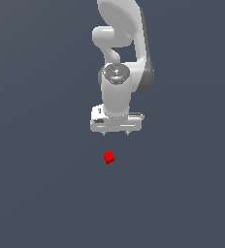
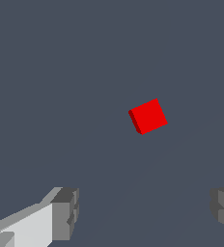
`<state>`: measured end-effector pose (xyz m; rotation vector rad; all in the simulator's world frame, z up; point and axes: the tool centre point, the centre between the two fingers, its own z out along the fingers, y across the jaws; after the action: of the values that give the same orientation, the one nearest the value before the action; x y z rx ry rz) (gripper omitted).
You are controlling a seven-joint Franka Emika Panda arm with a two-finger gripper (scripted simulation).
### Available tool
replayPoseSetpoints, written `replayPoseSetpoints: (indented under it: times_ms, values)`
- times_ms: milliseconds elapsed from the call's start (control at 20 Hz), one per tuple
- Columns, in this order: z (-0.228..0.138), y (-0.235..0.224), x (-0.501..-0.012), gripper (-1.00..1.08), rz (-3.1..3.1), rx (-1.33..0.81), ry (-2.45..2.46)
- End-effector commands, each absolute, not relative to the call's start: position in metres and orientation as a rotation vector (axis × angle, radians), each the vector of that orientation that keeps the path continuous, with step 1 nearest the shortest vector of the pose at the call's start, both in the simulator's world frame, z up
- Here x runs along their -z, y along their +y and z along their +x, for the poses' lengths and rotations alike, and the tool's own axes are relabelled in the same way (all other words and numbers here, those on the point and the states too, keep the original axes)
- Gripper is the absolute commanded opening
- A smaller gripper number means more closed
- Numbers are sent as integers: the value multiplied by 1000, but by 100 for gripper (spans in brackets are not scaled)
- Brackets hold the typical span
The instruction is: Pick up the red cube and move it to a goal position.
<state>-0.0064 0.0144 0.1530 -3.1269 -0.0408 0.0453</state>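
White claw [image 1: 115,132] gapes wide, empty, clear of red cube [image 1: 109,157].

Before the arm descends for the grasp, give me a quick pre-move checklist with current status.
1. End effector open: ok, fingers spread wide in the wrist view.
2. Nothing held: ok, gap between the fingers is bare.
3. Red cube visible in both views: ok.
4. Cube centred between the fingers: not ok, in the wrist view it lies ahead of them, not in the gap.
5. Cube faces squared to the fingers: not ok, cube looks rotated.
6. Goal position marked: cannot tell, no marker visible.
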Motion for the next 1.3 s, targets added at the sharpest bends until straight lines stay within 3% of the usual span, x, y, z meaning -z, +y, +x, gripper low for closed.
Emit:
replayPoseSetpoints:
  times_ms: [0, 500, 1250]
  values:
    - [-6, 14, -153, 100, -3127, -45, -41]
    - [0, 8, -132, 100, -3126, -39, -142]
    - [35, -13, -43, 100, -3085, -8, -578]
